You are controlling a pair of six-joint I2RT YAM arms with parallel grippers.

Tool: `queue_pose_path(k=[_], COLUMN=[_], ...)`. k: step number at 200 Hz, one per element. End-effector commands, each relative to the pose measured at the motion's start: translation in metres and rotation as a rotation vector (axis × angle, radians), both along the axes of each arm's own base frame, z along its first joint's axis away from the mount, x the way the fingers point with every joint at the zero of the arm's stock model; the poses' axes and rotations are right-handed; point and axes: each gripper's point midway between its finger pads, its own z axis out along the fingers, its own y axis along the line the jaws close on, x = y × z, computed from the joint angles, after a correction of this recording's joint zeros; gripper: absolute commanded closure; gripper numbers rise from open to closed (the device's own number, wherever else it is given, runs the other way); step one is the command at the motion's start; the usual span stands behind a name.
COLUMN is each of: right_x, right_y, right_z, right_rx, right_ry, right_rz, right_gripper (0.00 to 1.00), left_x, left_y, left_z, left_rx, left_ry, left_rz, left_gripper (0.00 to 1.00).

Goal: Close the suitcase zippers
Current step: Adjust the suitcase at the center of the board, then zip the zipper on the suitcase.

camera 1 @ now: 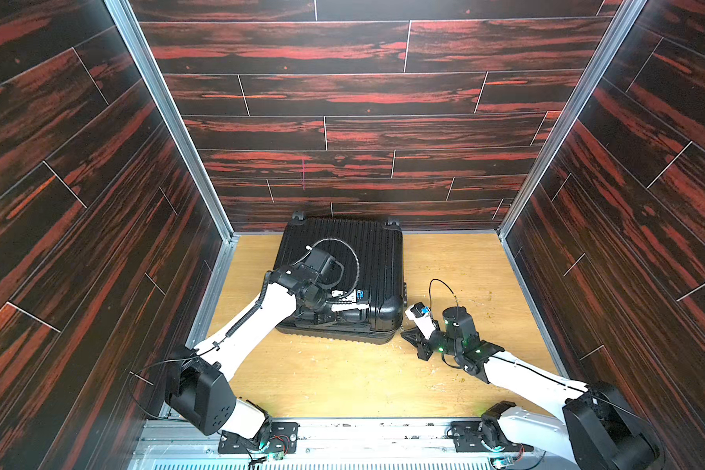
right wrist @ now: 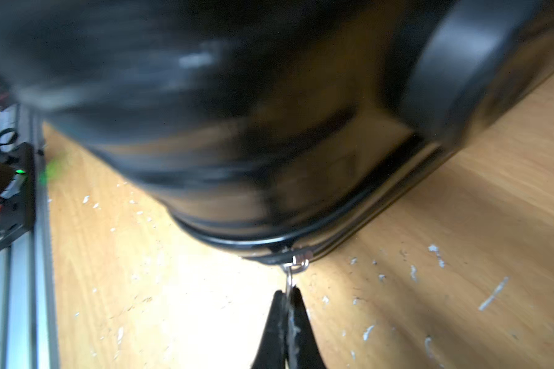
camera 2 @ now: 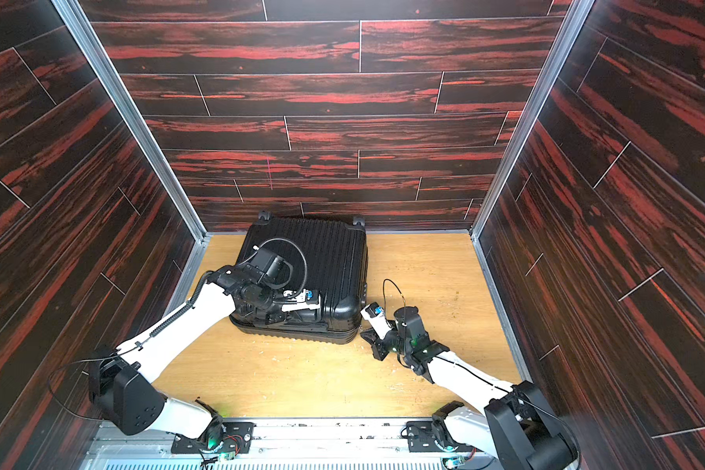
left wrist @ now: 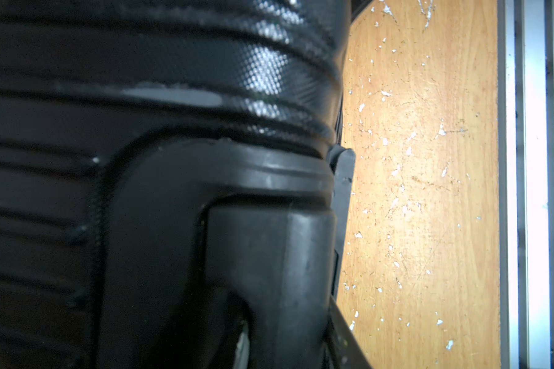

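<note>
Right gripper [right wrist: 288, 292], clamped on the small silvery zipper pull tab [right wrist: 299, 258] at the black ribbed hard-shell suitcase's [camera 1: 342, 260] five-o'clock corner, may slip off the thin tab rounding the bend; left gripper's [camera 1: 326, 319] opening cannot be told.

Both arms reach in from the worktop's near edge.
The left arm [camera 1: 253, 325] stretches forward with its wrist bent sideways; the left gripper [camera 1: 330, 319] sits low and its jaws are hidden. The right arm [camera 1: 526, 370] lies low, and the right gripper [right wrist: 288, 295] points toward the worktop's [camera 1: 342, 378] middle, pinched together on a silvery zipper pull [right wrist: 289, 278].
</note>
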Motion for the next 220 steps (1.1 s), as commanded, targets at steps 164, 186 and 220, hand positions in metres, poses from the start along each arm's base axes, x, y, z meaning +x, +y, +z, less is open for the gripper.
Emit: queue_pose_path(k=[164, 186, 220], right_x=[0.007, 0.002, -0.003], right_y=[0.023, 0.031, 0.045], right_z=[0.028, 0.030, 0.027], right_rx=[-0.005, 0.014, 0.015], right_ry=[-0.137, -0.167, -0.179], right_rz=[0.064, 0.098, 0.130], right_gripper=[1.00, 1.00, 1.00], left_x=[0.067, 0.070, 0.086], left_y=[-0.036, -0.045, -0.052], left_z=[0.084, 0.079, 0.068], left_rx=[-0.158, -0.206, -0.218], left_ry=[-0.216, -0.168, -0.113], left_rz=[0.528, 0.599, 0.712], left_gripper=[0.87, 0.87, 0.88])
